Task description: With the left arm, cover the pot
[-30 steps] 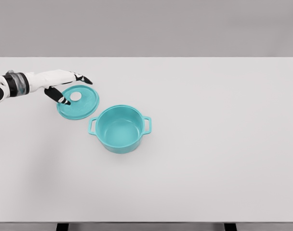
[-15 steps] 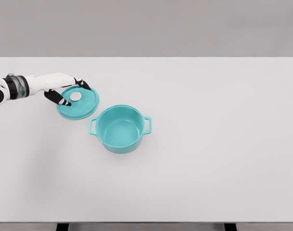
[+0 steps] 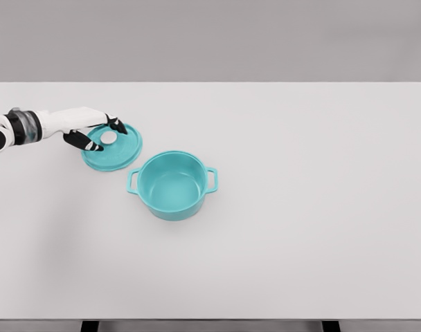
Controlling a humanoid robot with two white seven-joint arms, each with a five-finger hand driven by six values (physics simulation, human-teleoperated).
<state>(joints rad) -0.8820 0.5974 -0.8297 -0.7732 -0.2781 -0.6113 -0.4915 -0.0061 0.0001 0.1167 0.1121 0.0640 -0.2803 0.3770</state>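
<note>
A teal pot [image 3: 172, 185] with two side handles stands uncovered on the white table, left of centre. Its teal lid [image 3: 113, 148] lies flat on the table just up and left of the pot, with a white knob [image 3: 108, 137] in its middle. My left hand [image 3: 105, 135] reaches in from the left edge and sits over the lid. Its dark fingertips [image 3: 118, 126] curl in on the far side of the knob and the thumb on the near side, pinching it. The lid still rests on the table. My right arm does not show.
The white table [image 3: 300, 207] fills the view, with its far edge against a grey wall and its front edge at the bottom of the picture. Nothing else stands on it.
My left hand's fingers went from spread above the lid to curled in around the knob, and the hand sank slightly. Lid and pot have not moved.
</note>
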